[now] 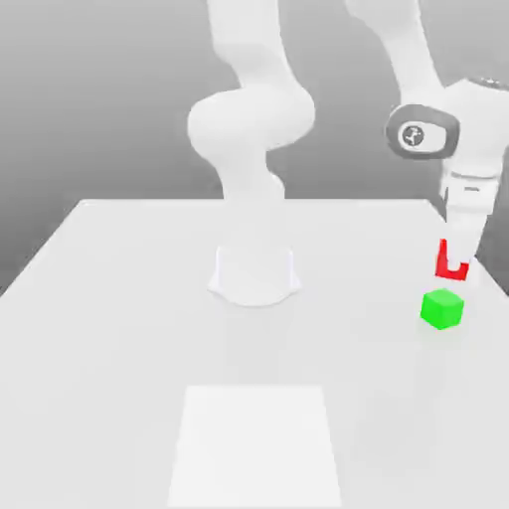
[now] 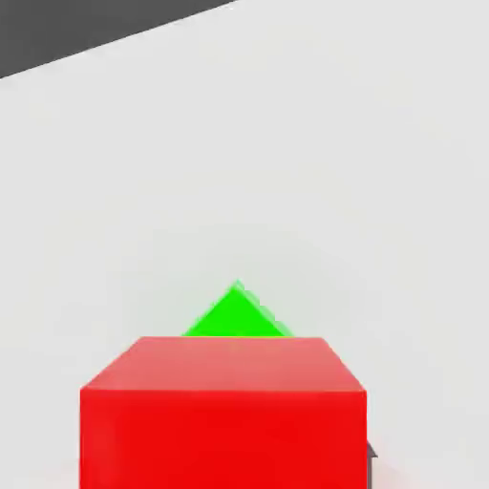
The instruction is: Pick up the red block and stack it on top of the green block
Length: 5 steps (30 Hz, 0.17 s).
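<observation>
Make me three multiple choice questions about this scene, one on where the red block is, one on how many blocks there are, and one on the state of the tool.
1. Where is the red block?
A. Lying on the table's far left corner
B. Held in the air above the green block
C. Resting under the green block

2. How many blocks are there?
A. Two
B. Three
C. Four

3. What state is the tool in?
A. Wide open and empty
B. Shut on the green block
C. Shut on the red block

Answers: 1 B, the exterior view shows a gap between the two blocks. 2 A, one red and one green. 3 C, red shows between its fingers.
</observation>
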Tool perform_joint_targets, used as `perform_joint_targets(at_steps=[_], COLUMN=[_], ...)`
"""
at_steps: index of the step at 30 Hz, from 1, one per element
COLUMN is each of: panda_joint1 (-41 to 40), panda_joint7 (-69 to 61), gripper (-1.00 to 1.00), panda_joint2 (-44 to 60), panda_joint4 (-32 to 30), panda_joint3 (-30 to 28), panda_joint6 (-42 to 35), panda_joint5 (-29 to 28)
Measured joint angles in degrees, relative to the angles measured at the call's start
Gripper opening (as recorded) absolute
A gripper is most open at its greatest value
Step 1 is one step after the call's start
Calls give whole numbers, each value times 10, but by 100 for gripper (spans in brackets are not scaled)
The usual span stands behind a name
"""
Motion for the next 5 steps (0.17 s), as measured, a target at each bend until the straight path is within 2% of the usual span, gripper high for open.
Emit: perform_joint_targets(at_steps=[1,2,5], panda_joint1=[0,7,7], panda_joint7=[28,57,57], gripper=[-100,100,100], panda_joint2=[23,46,46], panda_joint4=[1,2,2], panda_joint3=[-8,-26,-26], panda_joint6=[20,38,38], panda_joint5=[-39,-81,-81])
